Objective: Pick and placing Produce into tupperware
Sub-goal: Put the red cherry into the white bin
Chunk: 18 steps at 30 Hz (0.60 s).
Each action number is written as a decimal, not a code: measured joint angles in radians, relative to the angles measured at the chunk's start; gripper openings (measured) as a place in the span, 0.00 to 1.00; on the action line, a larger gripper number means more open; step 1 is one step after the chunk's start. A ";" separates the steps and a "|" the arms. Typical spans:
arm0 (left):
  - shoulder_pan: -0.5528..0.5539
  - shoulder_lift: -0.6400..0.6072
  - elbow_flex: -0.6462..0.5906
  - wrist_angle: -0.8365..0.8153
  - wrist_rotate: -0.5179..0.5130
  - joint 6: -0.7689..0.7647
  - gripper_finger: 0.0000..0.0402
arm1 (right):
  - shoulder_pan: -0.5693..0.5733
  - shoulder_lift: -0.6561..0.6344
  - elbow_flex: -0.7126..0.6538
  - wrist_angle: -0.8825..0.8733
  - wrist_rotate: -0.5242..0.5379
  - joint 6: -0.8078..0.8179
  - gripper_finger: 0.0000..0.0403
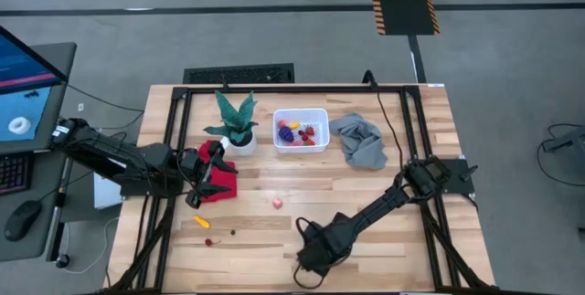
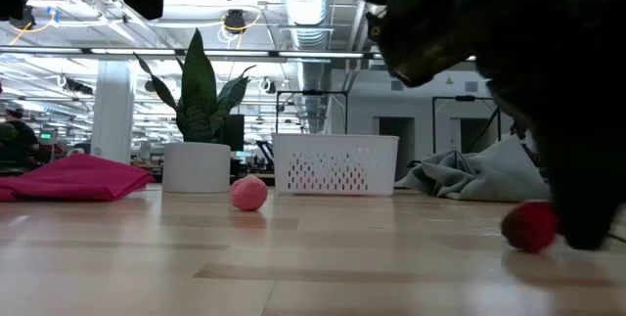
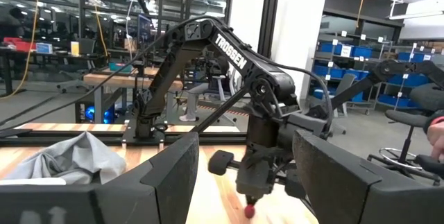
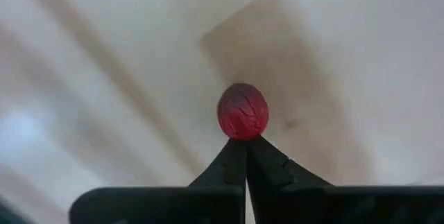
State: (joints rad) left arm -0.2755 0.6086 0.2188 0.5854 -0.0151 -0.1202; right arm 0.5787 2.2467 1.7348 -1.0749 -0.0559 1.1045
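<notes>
The red berry (image 4: pixel 243 111) hangs from the right gripper's tips at the near edge of the table, well apart from the white bin (image 1: pixel 301 131). The right gripper (image 4: pixel 245 148) is seen pressed together, its tips meeting just behind the berry rather than around it. Small, round and light, it is judged likely to roll; its widest middle should be pinched. Only the right wrist view shows this miss; in the low view the berry (image 2: pixel 529 226) is half hidden. The left gripper (image 1: pixel 212 174) is held spread over the red cloth (image 1: pixel 219 188).

Right hand (image 4: pixel 245 144) closed, tabletop-low.
</notes>
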 joint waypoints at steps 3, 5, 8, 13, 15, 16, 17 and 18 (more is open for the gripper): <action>0.000 0.000 0.000 0.000 0.000 0.000 0.56 | -0.024 0.000 0.017 -0.057 0.039 -0.058 0.03; 0.000 0.000 0.000 0.000 0.000 0.000 0.56 | -0.040 -0.001 0.044 -0.089 0.071 -0.093 0.03; 0.000 0.000 0.000 0.000 0.000 0.000 0.56 | -0.061 -0.001 0.095 -0.156 0.116 -0.140 0.05; 0.000 0.000 0.000 -0.004 0.000 0.000 0.56 | -0.068 -0.060 0.171 -0.263 0.242 -0.169 0.05; 0.000 0.000 0.000 -0.005 0.000 0.000 0.56 | -0.062 -0.107 0.185 -0.284 0.316 -0.168 0.03; 0.000 0.000 0.000 -0.008 0.000 0.000 0.56 | -0.061 -0.139 0.187 -0.287 0.352 -0.164 0.03; 0.000 0.000 0.000 -0.009 0.000 0.000 0.56 | -0.052 -0.170 0.187 -0.307 0.391 -0.155 0.03; 0.000 0.000 0.000 -0.009 0.000 0.000 0.56 | -0.044 -0.202 0.187 -0.318 0.429 -0.149 0.03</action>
State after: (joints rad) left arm -0.2756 0.6086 0.2192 0.5766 -0.0147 -0.1204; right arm 0.5348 2.0449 1.9213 -1.3927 0.3735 0.9552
